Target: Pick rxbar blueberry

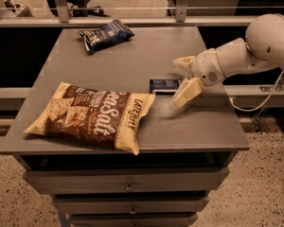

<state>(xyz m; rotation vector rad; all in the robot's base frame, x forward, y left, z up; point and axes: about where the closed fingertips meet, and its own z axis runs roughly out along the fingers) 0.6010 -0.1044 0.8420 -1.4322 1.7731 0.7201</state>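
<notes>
Rxbar blueberry (164,85) flat on table (132,56), long axis running left-right, gripper (183,78) spread wide just beside its right end

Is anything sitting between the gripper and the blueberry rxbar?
No. In the camera view the open gripper hangs at the right end of the rxbar blueberry, and nothing lies between them. The sea salt chip bag lies on the bar's other side.

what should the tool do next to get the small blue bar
Probably ease the tool a little left and down over the small blue bar, then close. The tool is open at the bar's right end, seemingly straddling it but not yet gripping, and the bar lies flat on the table.
</notes>
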